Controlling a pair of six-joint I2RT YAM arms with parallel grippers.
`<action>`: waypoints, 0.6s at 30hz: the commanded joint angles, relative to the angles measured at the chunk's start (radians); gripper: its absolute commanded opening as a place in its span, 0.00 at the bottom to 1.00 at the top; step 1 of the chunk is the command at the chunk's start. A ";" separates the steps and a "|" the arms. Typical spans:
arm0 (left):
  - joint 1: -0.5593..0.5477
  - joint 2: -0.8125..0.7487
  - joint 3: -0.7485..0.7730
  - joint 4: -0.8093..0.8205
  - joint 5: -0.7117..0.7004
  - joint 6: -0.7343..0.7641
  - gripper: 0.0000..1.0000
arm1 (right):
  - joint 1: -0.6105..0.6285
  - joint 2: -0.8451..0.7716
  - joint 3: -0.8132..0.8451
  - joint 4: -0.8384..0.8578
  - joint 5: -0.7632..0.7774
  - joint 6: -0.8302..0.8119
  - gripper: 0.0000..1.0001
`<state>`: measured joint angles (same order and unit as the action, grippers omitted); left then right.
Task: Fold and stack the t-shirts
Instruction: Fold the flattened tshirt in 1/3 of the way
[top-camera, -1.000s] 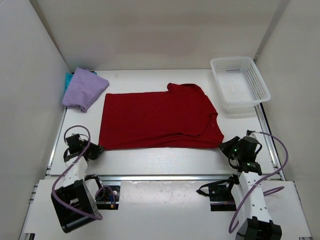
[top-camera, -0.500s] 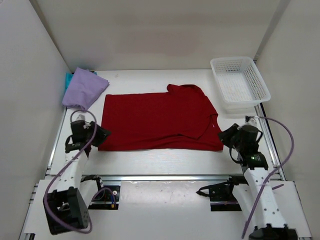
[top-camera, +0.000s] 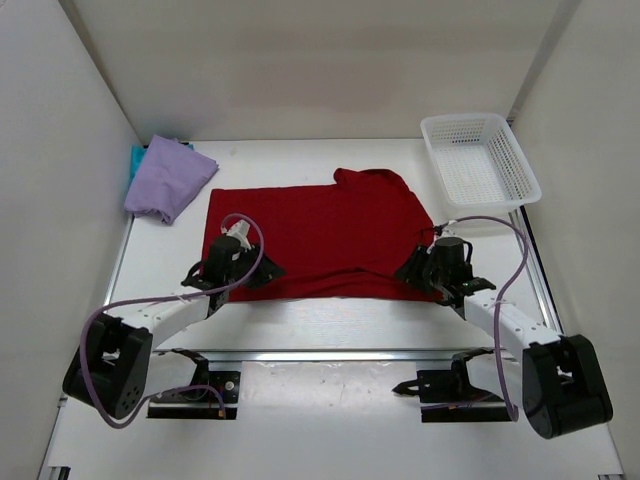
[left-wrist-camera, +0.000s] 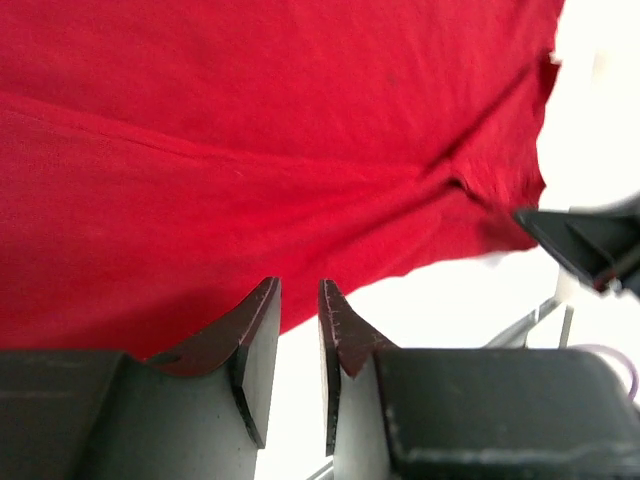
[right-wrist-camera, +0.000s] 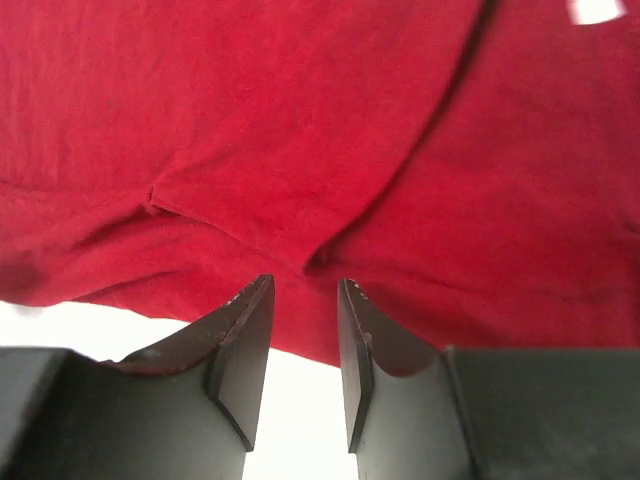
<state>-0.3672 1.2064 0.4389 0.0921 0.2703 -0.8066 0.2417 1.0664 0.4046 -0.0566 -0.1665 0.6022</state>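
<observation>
I see the red shirt (top-camera: 320, 230) lying flat, faintly creased, its hem just ahead of the left tool (left-wrist-camera: 298, 290) and right tool (right-wrist-camera: 305, 285); both stand slightly apart, empty.

Bright, even, diffuse light w/ faint soft shadows along the red t-shirt (top-camera: 310, 235) near edge; wrist views: table (left-wrist-camera: 450, 300) beside its hem overexposed.

Spread shirt (top-camera: 320, 235) at centre; two folded shirts (top-camera: 168, 180) stacked far left; basket (top-camera: 480, 165) far right
</observation>
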 joint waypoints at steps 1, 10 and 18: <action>-0.055 -0.008 -0.037 0.124 0.006 -0.010 0.32 | 0.024 0.055 -0.001 0.152 -0.038 0.020 0.31; -0.088 0.010 -0.095 0.175 0.049 -0.005 0.31 | 0.014 0.150 0.011 0.196 -0.045 0.031 0.32; -0.082 0.002 -0.115 0.193 0.056 0.000 0.31 | 0.027 0.227 0.031 0.209 -0.057 0.045 0.20</action>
<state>-0.4500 1.2213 0.3336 0.2417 0.3004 -0.8124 0.2615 1.2610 0.4011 0.0986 -0.2188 0.6350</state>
